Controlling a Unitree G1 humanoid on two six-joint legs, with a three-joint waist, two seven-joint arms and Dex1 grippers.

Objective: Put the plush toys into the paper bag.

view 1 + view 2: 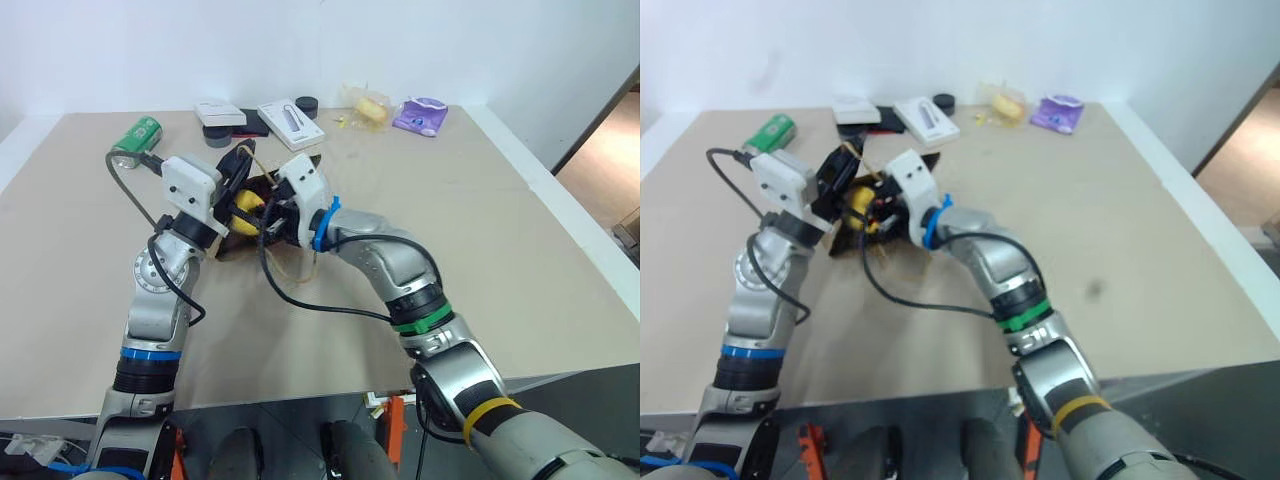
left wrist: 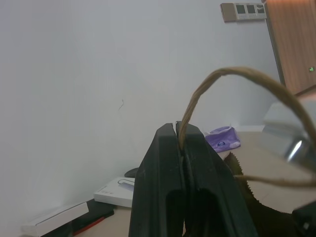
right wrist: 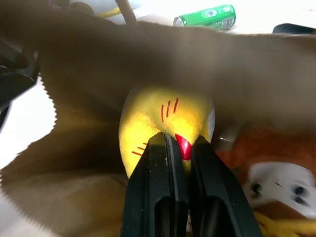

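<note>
A: Now, item one, the plush toys?

B: Yellow chick (image 3: 165, 123): at the mouth of the paper bag (image 3: 74, 207), pinched by its front in the right gripper (image 3: 173, 143), fingers pressed nearly together on the plush. Brown toy (image 3: 256, 148): something orange-brown lies just beside the chick, inside the bag as far as I can tell; too blurred to say more.

A: Item two, the bag?

B: Brown paper, saw-tooth rim, lying mid-table between the two arms. One cord handle (image 2: 237, 79) is clamped in the left gripper (image 2: 180, 136), fingers pressed tight on the cord, lifting that side so the mouth gapes.

A: Surroundings?

B: Far left, a green can (image 1: 137, 135). Far centre, white boxes (image 1: 290, 122) and a small dark disc. Far right, a wrapped yellow item (image 1: 368, 107) and a purple packet (image 1: 421, 116). All well apart from the bag.

A: Risks?

B: Judged only: the grip on the chick is shallow, so it could slip out short of the rim. The cord could slide from the left fingers and let the mouth fold shut. The right arm's cable hangs near the bag and might drag it.
</note>
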